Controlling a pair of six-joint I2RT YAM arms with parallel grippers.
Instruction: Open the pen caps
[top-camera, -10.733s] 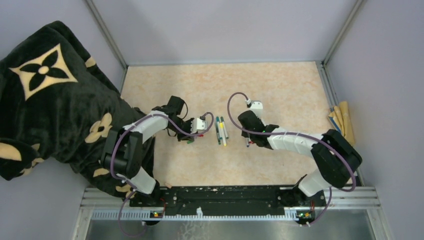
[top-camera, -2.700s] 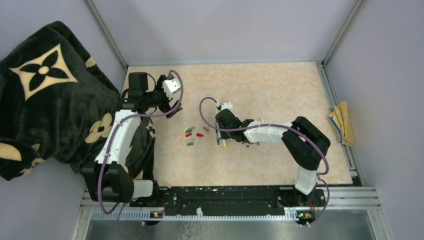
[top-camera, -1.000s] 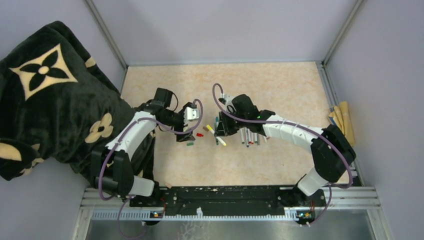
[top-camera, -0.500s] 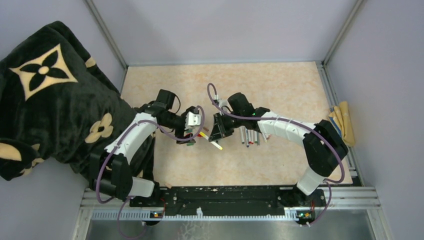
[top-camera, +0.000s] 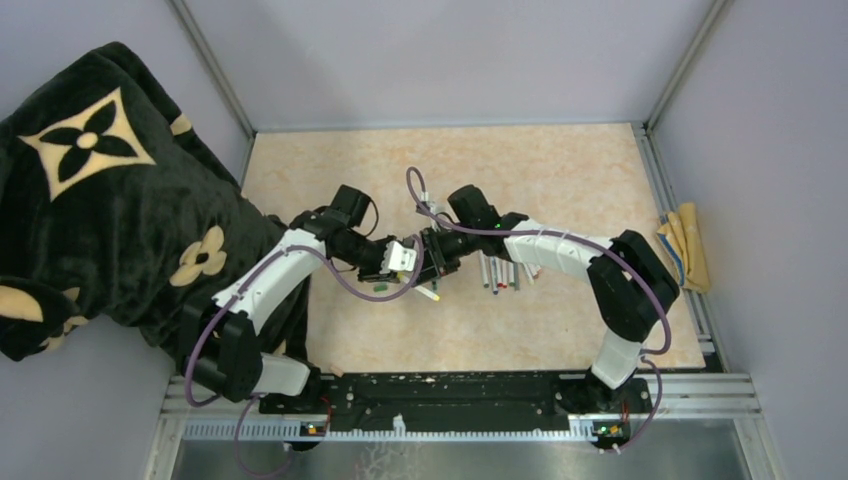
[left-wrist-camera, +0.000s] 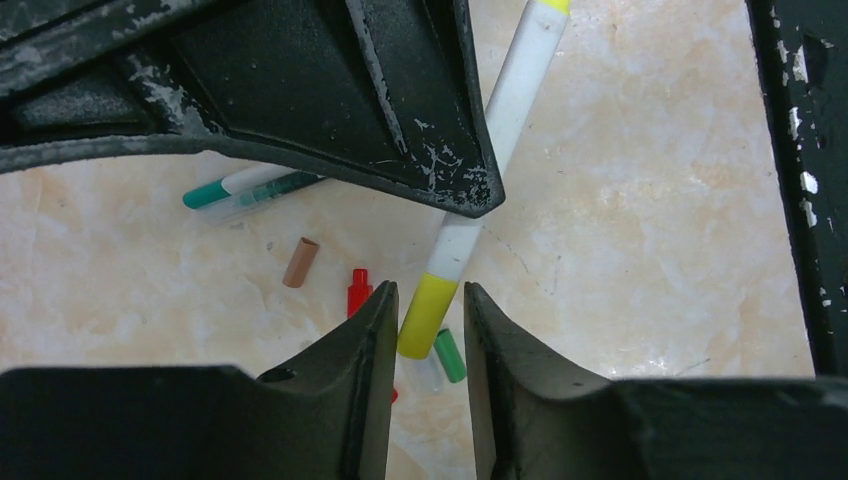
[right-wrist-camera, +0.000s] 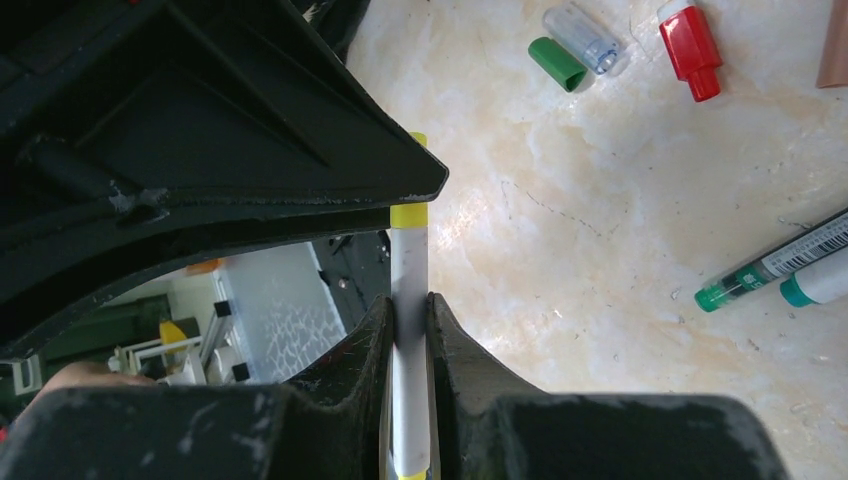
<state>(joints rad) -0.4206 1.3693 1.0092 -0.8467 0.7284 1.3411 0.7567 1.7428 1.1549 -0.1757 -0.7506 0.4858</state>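
Observation:
My right gripper (right-wrist-camera: 408, 300) is shut on the white barrel of a yellow pen (right-wrist-camera: 408, 265) and holds it above the table. In the left wrist view the pen (left-wrist-camera: 515, 85) slants down, and its yellow cap (left-wrist-camera: 425, 315) sits between my left gripper's (left-wrist-camera: 427, 290) jaws, which stand narrowly open around it. From above, the left gripper (top-camera: 405, 262) and the right gripper (top-camera: 440, 258) meet at mid-table. Loose caps lie below: brown (left-wrist-camera: 300, 262), red (left-wrist-camera: 357, 293), green (left-wrist-camera: 449, 355). Two green pens (left-wrist-camera: 250, 185) lie beside them.
Several more pens (top-camera: 500, 272) lie right of the grippers. A black blanket with beige flowers (top-camera: 90, 190) covers the left side. A yellow cloth (top-camera: 685, 245) lies at the right wall. A metal rail (top-camera: 450, 385) runs along the near edge.
The right gripper carried the yellow pen left and off the table. The left gripper rose to meet it, and its jaws now straddle the yellow cap.

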